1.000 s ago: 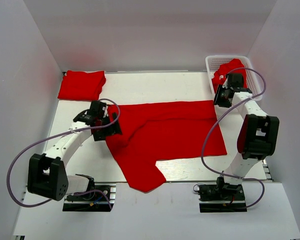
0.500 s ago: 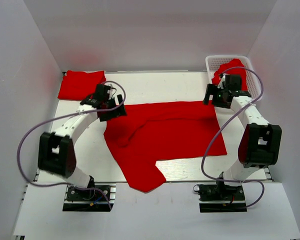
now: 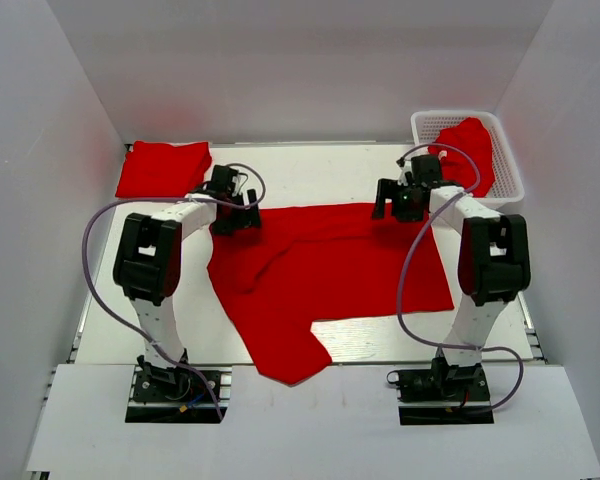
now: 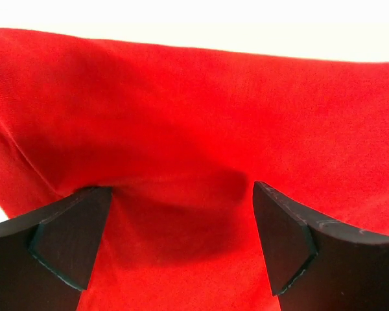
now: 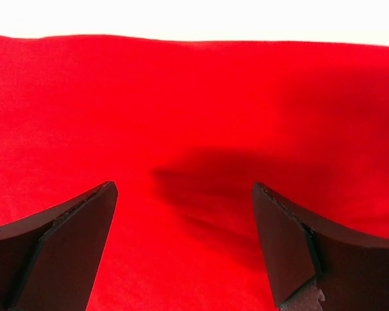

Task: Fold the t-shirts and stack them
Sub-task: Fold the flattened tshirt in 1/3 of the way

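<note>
A red t-shirt [image 3: 330, 265] lies spread on the white table, with one part trailing toward the front edge. My left gripper [image 3: 234, 216] is open over the shirt's far left corner; in the left wrist view its fingers [image 4: 71, 240] straddle a raised ridge of red cloth [image 4: 181, 149]. My right gripper [image 3: 395, 202] is open over the shirt's far right edge; in the right wrist view its fingers [image 5: 285, 246] stand apart over flat red cloth [image 5: 194, 116]. A folded red t-shirt [image 3: 164, 168] lies at the far left. Another red t-shirt [image 3: 468, 148] sits crumpled in the basket.
A white lattice basket [image 3: 508, 160] stands at the far right corner. White walls close in the table on the left, the back and the right. The arm bases [image 3: 176, 392] are bolted at the near edge.
Both arms have swung to the far edge of the spread shirt: the left gripper went back and right from the shirt's left side, the right gripper came left from the basket.
</note>
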{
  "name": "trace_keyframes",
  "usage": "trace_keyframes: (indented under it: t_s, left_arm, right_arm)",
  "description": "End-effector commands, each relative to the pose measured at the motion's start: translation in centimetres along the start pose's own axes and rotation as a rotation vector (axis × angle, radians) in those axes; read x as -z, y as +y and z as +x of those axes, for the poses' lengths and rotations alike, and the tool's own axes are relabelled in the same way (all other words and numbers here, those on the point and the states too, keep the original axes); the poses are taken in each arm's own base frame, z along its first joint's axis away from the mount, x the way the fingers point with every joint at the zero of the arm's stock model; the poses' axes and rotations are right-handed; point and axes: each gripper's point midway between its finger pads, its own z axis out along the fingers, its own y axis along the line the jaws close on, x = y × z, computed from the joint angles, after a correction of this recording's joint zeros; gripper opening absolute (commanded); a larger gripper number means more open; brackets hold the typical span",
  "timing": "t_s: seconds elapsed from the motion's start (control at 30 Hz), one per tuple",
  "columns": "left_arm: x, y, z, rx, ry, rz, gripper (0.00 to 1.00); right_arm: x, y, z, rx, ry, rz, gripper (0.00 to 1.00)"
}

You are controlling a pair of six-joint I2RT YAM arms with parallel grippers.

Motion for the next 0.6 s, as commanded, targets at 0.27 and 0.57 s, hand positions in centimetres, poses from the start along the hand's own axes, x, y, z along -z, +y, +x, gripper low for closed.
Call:
trace_keyframes:
  t_s: [0.27,0.57]
  left_arm:
    - [-4.1,4.7,-3.3,0.014,-0.015,-0.106,1.0]
    - [-1.3,1.7,-11.5,-0.178,-0.182,-0.027,1.0]
  right_arm:
    - [-4.1,-1.8,-1.1,-0.05,0.021,0.039,0.9]
    - [-3.5,-0.4,-3.3,-0.01,-0.001,0.005,0.9]
